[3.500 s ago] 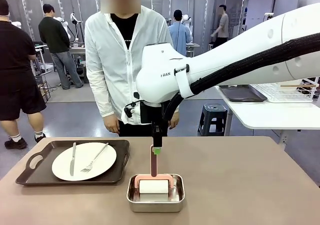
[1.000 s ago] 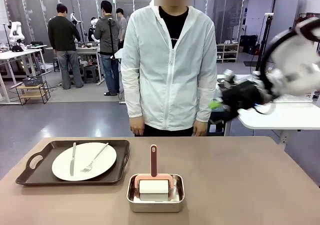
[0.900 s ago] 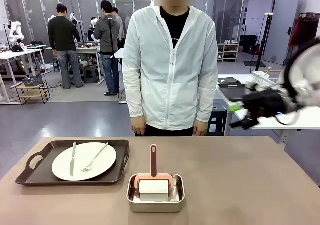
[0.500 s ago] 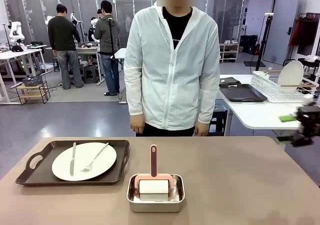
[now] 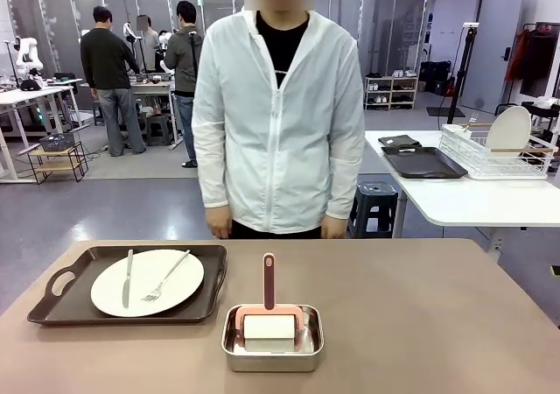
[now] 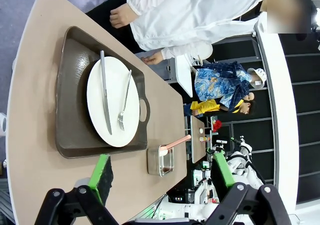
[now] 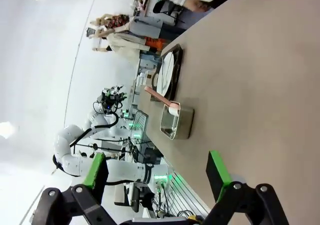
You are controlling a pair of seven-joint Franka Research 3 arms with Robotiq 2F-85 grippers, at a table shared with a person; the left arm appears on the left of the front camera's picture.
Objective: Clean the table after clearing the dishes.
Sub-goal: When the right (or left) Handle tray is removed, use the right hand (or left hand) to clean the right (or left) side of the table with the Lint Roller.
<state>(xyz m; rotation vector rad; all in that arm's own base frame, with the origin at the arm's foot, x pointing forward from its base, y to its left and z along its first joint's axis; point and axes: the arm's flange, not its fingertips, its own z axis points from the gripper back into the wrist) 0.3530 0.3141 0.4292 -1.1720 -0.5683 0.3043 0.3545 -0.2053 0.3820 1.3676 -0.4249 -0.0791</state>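
Note:
A white plate (image 5: 147, 282) with a knife (image 5: 128, 277) and a fork (image 5: 166, 276) lies on a dark brown tray (image 5: 52, 311) at the left of the brown table (image 5: 420, 324). In the left wrist view, my left gripper (image 6: 161, 172) is open and holds nothing. It hangs high above the table (image 6: 30, 110), with the tray (image 6: 70, 85) and plate (image 6: 112, 100) well beyond its fingers. My right gripper (image 7: 156, 170) is open and holds nothing too, off the table's (image 7: 260, 85) right side, far from the tray (image 7: 176, 75).
A small steel pan (image 5: 272, 340) holding a pink-handled roller (image 5: 269, 311) stands at the middle front; the pan (image 6: 161, 160) (image 7: 177, 121) shows in both wrist views. A person (image 5: 276, 114) stands at the far edge. A white side table (image 5: 464, 197) carries a dark tray and a wire rack.
My right arm has drawn back from above the roller handle, swung off to the right and left the front view. The person has stepped slightly left. Tray and pan have not moved.

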